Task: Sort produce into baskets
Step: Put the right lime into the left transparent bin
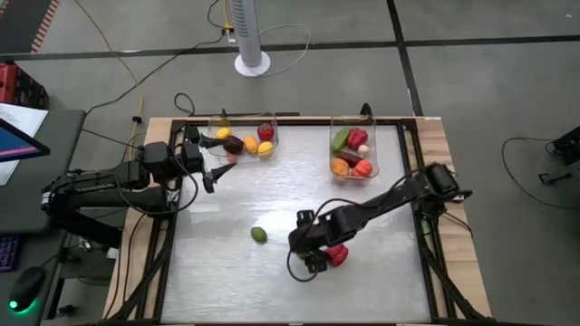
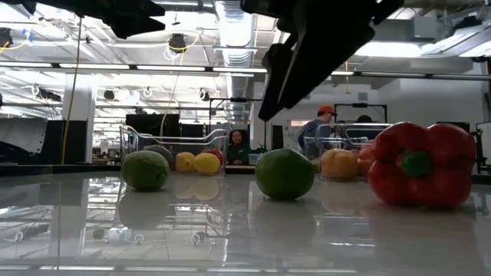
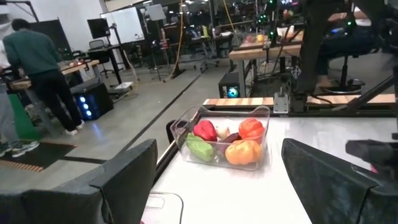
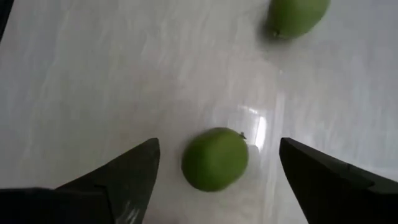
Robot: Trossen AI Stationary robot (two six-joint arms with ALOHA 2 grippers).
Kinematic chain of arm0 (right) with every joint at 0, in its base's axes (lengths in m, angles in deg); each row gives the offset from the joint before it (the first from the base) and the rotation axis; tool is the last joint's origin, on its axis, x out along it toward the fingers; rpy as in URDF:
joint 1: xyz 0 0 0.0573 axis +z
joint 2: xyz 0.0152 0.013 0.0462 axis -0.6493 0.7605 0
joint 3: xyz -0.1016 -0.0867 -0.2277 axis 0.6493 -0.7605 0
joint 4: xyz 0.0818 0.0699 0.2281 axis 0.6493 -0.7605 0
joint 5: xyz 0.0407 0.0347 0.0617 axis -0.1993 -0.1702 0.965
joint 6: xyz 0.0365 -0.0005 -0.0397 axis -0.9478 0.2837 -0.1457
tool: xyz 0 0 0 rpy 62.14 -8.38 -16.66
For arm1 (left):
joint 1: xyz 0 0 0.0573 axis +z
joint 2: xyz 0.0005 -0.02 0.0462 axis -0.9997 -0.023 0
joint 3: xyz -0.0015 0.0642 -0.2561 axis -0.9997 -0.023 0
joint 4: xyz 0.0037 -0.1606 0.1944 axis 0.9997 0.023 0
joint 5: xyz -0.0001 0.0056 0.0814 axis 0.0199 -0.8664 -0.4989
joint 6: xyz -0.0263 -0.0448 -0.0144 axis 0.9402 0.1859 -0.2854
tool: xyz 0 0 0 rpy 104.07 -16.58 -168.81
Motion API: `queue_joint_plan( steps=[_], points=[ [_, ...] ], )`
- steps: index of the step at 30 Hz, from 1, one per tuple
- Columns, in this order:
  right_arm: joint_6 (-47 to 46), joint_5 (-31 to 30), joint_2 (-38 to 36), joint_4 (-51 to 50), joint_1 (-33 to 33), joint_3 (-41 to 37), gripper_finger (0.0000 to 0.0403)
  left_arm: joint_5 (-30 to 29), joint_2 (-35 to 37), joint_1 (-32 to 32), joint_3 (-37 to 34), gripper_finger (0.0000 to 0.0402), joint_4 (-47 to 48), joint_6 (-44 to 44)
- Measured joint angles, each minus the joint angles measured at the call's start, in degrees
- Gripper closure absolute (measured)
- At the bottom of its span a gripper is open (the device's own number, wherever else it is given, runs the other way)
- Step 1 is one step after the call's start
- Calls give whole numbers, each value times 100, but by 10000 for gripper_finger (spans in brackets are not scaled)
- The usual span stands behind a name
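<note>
My right gripper [image 1: 309, 257] hangs open over a green lime [image 4: 215, 158], one finger on either side and clear of it. The low view shows this lime [image 2: 285, 173] resting on the table under the fingers. A second lime [image 1: 259, 234] lies to its left, and a red pepper [image 1: 337, 255] lies right beside the gripper. The left basket [image 1: 243, 138] holds yellow, orange, red and dark purple pieces. The right basket [image 1: 353, 152] holds green, red, orange and white pieces. My left gripper [image 1: 219, 167] is open and empty beside the left basket.
Both baskets stand along the table's far edge. A raised dark frame [image 1: 419, 181] rims the table. A white fan base [image 1: 252, 63] stands on the floor beyond the table. People show in the room behind the table.
</note>
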Motion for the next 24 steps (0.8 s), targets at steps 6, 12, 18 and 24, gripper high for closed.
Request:
queue_joint_plan(
  steps=[6, 12, 18, 24],
  points=[
    [8, -98, 284, 36, 22, 26, 32, 1, -2, -1, 0, 70, 31, -36],
    [273, -64, 650, 36, -8, 14, 41, 1, -4, 0, 0, 70, 65, -46],
    [361, -179, 634, -125, -11, 7, 83, 0, -4, 0, 0, 70, 70, -48],
    [454, -190, 637, -371, -110, 7, 149, 0, -4, -1, 0, 70, 72, -49]
  ],
)
